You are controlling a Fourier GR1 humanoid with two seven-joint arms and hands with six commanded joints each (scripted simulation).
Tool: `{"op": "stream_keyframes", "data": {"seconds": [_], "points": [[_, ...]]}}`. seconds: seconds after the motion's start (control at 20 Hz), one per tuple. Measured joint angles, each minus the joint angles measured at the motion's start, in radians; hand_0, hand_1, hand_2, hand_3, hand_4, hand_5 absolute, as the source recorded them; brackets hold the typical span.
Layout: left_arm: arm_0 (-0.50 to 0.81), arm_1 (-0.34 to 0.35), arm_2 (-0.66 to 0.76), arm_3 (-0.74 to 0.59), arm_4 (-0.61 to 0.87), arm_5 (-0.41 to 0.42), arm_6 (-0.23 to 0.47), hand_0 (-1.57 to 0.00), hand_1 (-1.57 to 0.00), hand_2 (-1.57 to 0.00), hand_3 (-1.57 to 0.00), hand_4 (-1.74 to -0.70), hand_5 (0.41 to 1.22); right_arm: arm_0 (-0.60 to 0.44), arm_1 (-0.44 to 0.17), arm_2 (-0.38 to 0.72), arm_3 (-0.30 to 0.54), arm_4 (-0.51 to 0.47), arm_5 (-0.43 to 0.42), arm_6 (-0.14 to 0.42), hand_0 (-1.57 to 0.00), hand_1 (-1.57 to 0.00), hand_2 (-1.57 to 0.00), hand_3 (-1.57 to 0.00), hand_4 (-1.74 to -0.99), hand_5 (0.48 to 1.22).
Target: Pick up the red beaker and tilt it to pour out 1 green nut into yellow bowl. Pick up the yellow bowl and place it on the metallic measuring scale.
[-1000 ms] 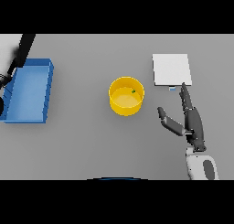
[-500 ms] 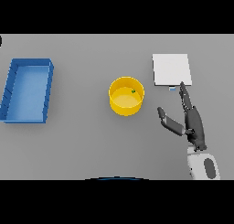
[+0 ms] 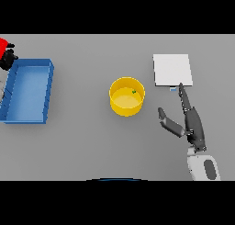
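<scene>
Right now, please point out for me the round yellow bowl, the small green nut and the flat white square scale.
round yellow bowl (image 3: 120, 110), head view, on its front outer wall.
small green nut (image 3: 134, 92), head view, on the nut itself, inside the bowl.
flat white square scale (image 3: 172, 69), head view, on the middle of its top plate.

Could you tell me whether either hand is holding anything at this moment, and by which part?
The left hand holds the red beaker at the view's left edge; the exact hold cannot be told. The right hand holds nothing.

The red beaker (image 3: 3, 46) and the left robot hand (image 3: 7, 59) holding it are cut off by the left edge.
</scene>
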Motion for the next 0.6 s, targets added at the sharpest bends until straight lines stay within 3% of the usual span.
{"op": "stream_keyframes", "data": {"seconds": [0.1,0.2,0.35,0.4,0.45,0.5,0.55,0.6], "points": [[0.041,0.003,-0.007,-0.030,0.018,0.026,0.006,-1.57,-1.57,-1.57,-1.51,-1.74,1.221,0.000,-0.005,-0.003,0.012,0.000,0.002,-0.011,0.00,0.00,0.00,0.00,-1.217,0.666],[0.062,0.010,-0.015,-0.048,0.028,0.047,0.025,-1.57,-1.57,-1.57,-1.53,-1.74,1.166,0.001,-0.007,-0.001,-0.001,-0.001,0.004,-0.012,0.00,0.00,0.00,0.00,-1.214,0.666],[0.092,0.005,-0.049,-0.068,0.034,0.086,0.043,-1.57,-1.57,-1.57,-1.55,-1.74,0.967,0.015,-0.011,0.000,-0.020,0.002,0.003,-0.018,0.00,0.00,0.00,0.00,-1.205,0.664],[0.104,0.020,-0.064,-0.080,0.032,0.090,0.055,-1.57,-1.57,-1.57,-1.55,-1.67,0.908,0.023,-0.013,0.000,-0.027,-0.004,0.009,-0.020,0.00,0.00,0.00,0.00,-1.202,0.667],[0.106,0.034,-0.081,-0.081,0.044,0.078,0.056,-1.57,-1.57,-1.57,-1.50,-1.53,0.865,0.014,-0.006,0.004,-0.015,0.002,0.004,-0.017,0.00,0.00,0.00,0.00,-1.197,0.664],[0.101,0.038,-0.104,-0.082,0.056,0.048,0.058,-1.56,-1.45,-1.43,-1.36,-1.37,0.830,0.008,-0.004,0.004,-0.008,0.003,0.002,-0.007,0.00,0.00,0.00,0.00,-1.192,0.663],[0.103,0.041,-0.104,-0.087,0.056,0.035,0.052,-1.46,-1.18,-1.19,-1.13,-1.23,0.803,0.010,-0.002,0.005,-0.007,0.004,0.002,-0.009,0.00,0.00,0.00,0.00,-1.188,0.663],[0.120,0.061,-0.100,-0.122,0.097,-0.028,0.040,-1.17,-0.94,-0.96,-0.90,-1.12,0.778,0.027,-0.001,0.006,-0.019,-0.003,0.006,-0.030,0.00,0.00,0.00,0.00,-1.187,0.664]]}}
